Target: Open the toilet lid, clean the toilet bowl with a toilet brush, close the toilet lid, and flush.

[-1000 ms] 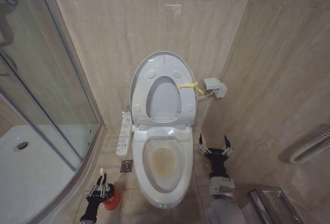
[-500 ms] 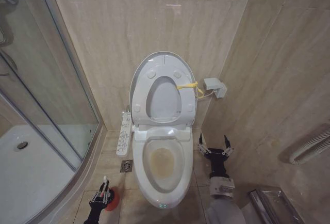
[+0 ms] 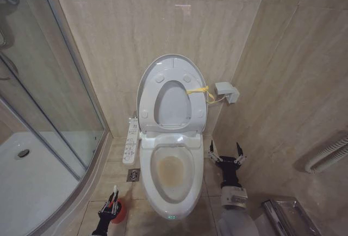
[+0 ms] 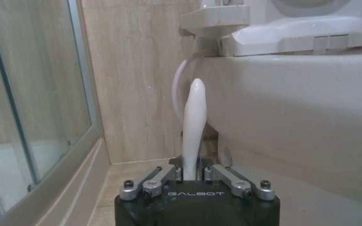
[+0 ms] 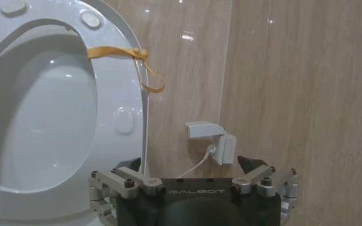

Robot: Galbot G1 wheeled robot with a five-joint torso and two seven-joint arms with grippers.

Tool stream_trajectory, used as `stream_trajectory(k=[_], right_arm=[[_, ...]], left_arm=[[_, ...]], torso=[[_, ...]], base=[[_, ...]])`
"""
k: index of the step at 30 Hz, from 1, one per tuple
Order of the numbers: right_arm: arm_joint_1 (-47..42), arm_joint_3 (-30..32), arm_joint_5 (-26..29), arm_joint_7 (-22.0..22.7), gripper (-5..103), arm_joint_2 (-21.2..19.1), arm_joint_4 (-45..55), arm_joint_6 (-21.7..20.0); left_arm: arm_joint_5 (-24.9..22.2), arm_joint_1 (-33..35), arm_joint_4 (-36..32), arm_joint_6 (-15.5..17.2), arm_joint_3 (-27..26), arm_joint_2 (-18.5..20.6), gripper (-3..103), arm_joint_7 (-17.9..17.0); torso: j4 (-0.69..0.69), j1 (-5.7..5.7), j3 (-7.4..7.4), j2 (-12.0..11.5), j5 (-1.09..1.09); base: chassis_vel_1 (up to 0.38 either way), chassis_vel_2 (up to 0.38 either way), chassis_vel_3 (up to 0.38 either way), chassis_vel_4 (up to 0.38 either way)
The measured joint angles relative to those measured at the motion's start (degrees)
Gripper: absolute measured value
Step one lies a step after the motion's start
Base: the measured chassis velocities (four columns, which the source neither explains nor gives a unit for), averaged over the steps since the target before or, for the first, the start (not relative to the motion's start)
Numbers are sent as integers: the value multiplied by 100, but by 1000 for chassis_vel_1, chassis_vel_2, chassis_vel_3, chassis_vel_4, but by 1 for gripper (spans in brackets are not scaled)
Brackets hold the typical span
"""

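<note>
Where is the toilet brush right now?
In the head view the toilet brush stands low on the robot's left, in its red holder on the floor beside the toilet bowl, its white handle between the left tool's fingers.

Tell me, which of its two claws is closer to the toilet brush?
Left. The left gripper is closed around the toilet brush handle, over the red holder. The right gripper hangs open across the toilet bowl.
</note>
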Motion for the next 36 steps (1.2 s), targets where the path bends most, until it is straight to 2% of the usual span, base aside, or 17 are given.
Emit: stream_trajectory(k=[2,3,10,11,14,17,18,19,21,24,25,26,28,29,32,33,36], right_arm=[[0,0,0,0,100,0,1,0],[0,0,0,0,100,0,0,0],[0,0,0,0,100,0,1,0],[0,0,0,0,100,0,0,0],[0,0,0,0,100,0,0,0],[0,0,0,0,100,0,0,0],[0,0,0,0,100,0,0,0],[0,0,0,0,100,0,0,0],[0,0,0,0,100,0,0,0],[0,0,0,0,100,0,1,0],[0,0,0,0,100,0,0,0],[0,0,0,0,100,0,0,0],[0,0,0,0,100,0,0,0],[0,0,0,0,100,0,0,0],[0,-1,0,0,100,1,0,0],[0,-1,0,0,100,1,0,0],[0,0,0,0,100,0,0,0]], left_arm=[[14,30,-33,10,-19,5,15,0],[16,72,-83,35,-49,17,26,-26],[26,286,-442,97,-179,82,26,-102],[32,328,-536,102,-201,84,53,-105],[45,480,-841,117,-252,91,53,-129],[47,839,-1588,200,-357,127,53,-222],[47,839,-1588,200,-357,127,53,-222],[48,1004,-1942,267,-406,143,80,-289],[67,1125,-2205,325,-445,154,80,-357],[389,1644,-3216,654,-653,202,80,-692],[428,1782,-3470,712,-691,214,100,-748],[428,1782,-3470,712,-691,214,100,-748],[459,2095,-4038,819,-795,232,100,-809],[459,2095,-4038,819,-795,232,100,-809],[412,2540,-4977,974,-996,249,100,-828],[412,2540,-4977,974,-996,249,100,-828],[220,2835,-5793,1173,-1214,262,100,-806]], torso=[[0,0,0,0,0],[0,0,0,0,0],[0,0,0,0,0],[0,0,0,0,0],[0,0,0,0,-1],[0,0,0,0,0],[0,0,0,0,0],[0,0,0,0,0],[0,0,0,0,0],[0,0,0,0,1],[1,0,0,0,0],[1,0,0,0,0],[0,0,0,0,0],[0,0,0,0,0],[1,0,0,0,0],[1,0,0,0,0],[0,0,0,0,0]], base=[[0,0,0,0],[0,0,0,0],[0,0,0,0],[0,0,0,0],[0,0,0,0],[0,0,0,0],[0,0,0,0],[0,0,0,0],[0,0,0,0],[0,0,0,0],[0,0,0,0],[0,0,0,0],[0,0,0,0],[0,0,0,0],[0,0,0,0],[0,0,0,0],[0,0,0,0]])
